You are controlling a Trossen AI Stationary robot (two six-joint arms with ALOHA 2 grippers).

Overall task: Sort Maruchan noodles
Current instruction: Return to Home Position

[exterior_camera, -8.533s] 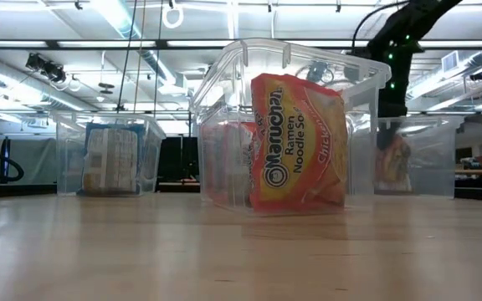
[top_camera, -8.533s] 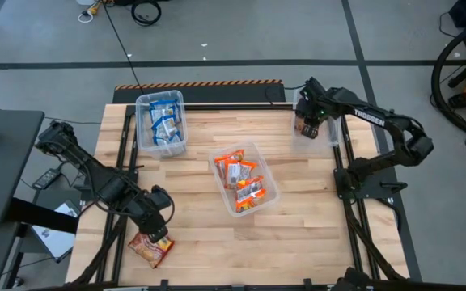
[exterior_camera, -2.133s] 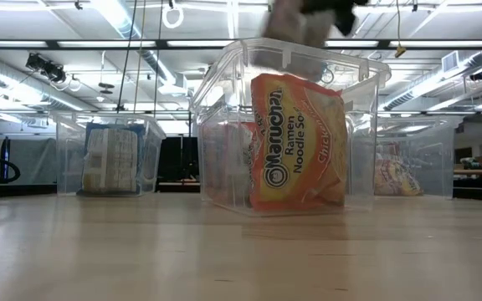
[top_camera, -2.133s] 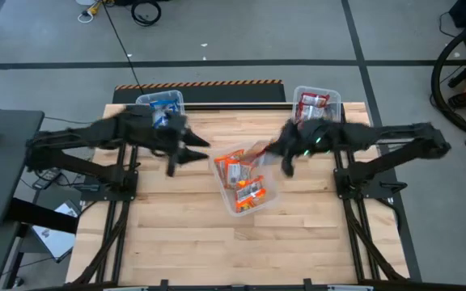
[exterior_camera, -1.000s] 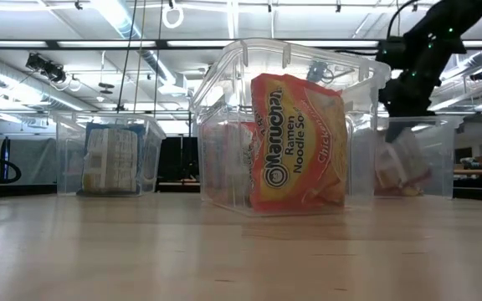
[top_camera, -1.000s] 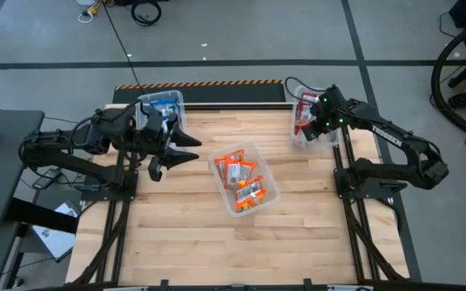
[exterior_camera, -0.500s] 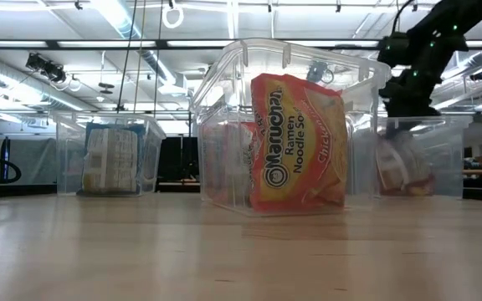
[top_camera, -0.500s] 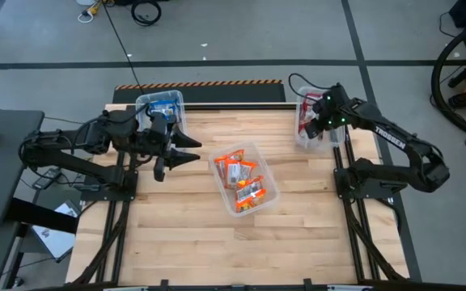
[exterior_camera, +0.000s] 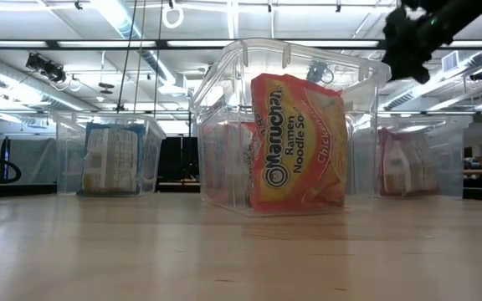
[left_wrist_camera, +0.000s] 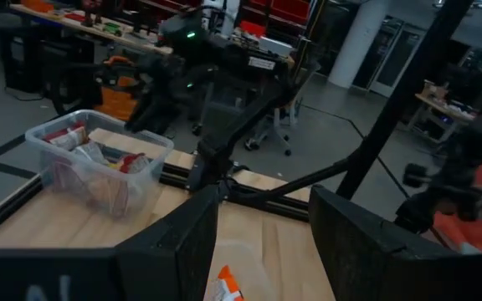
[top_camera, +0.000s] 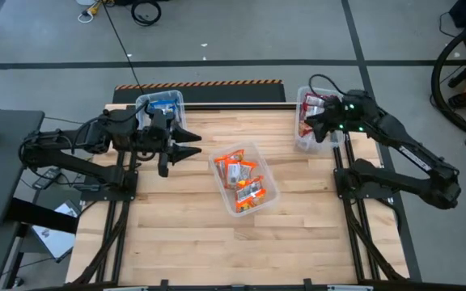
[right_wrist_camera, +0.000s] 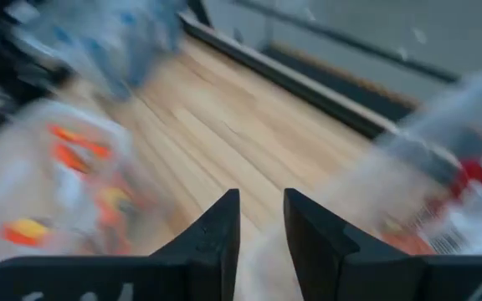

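Left end effector (top_camera: pixel 191 144) hovers above bench (top_camera: pixel 192 234), between left bin (top_camera: pixel 139 113) and middle bin (top_camera: pixel 216 171). Its fingers are wide apart with nothing in them. Right end effector (top_camera: pixel 309 126) is over right bin (top_camera: pixel 319 89), fingers slightly apart, nothing between them. Blue Maruchan noodles (top_camera: pixel 165 107) are in left bin, orange Maruchan noodles (top_camera: pixel 241 173) in middle bin, red Maruchan noodles (top_camera: pixel 315 103) in right bin. In the low view, one orange pack stands upright against middle bin's near wall.
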